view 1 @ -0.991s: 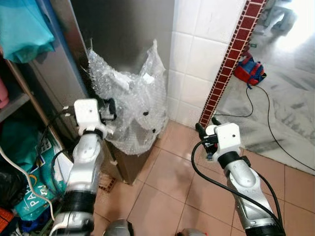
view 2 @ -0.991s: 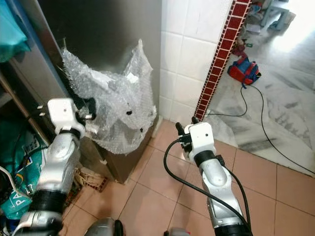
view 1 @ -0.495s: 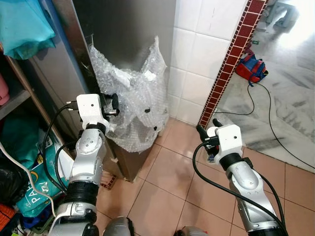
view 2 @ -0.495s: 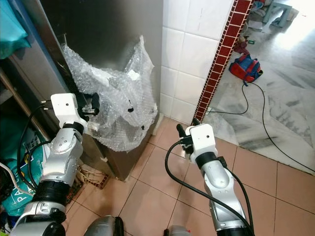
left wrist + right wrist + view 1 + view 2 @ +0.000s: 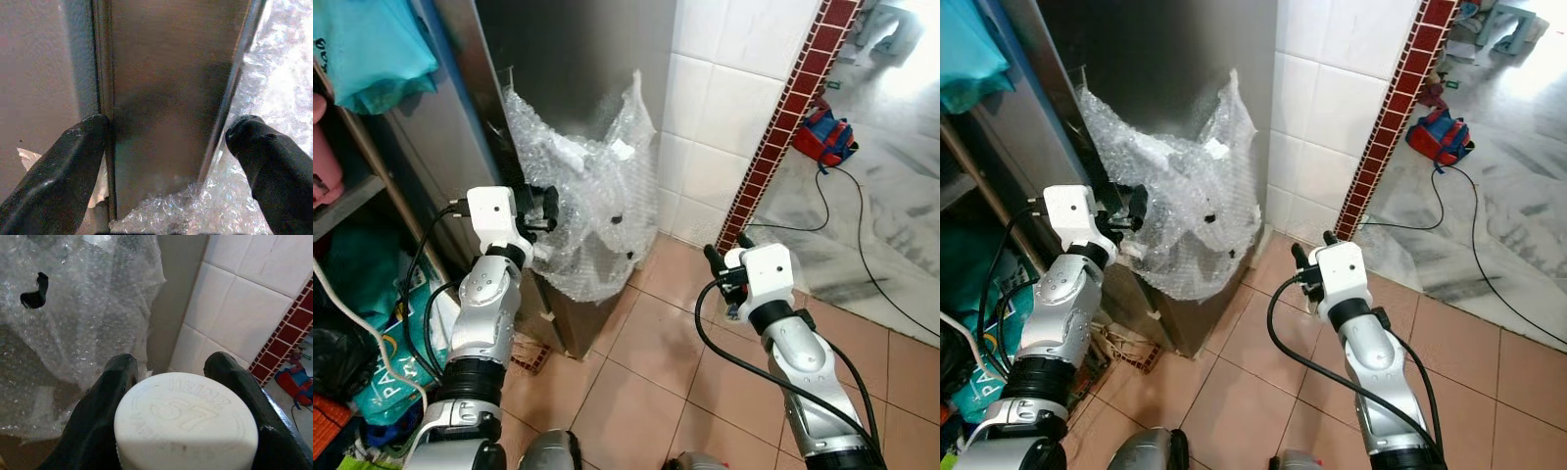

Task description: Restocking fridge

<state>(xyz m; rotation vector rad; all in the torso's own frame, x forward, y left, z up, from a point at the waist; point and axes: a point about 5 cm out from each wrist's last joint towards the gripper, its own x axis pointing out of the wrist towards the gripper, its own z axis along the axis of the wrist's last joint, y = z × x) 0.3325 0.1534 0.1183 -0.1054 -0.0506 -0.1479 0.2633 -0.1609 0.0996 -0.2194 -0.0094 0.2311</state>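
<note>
My left pincer [image 5: 166, 161], fingers apart, straddles the upright edge of the steel fridge door [image 5: 166, 73], far-left. My right pincer [image 5: 171, 382] is clamped on a white-capped bottle [image 5: 186, 423], further from the door.

White tiled wall [image 5: 724, 88], red mosaic strip [image 5: 783, 117], terracotta floor tiles [image 5: 656, 362]
</note>
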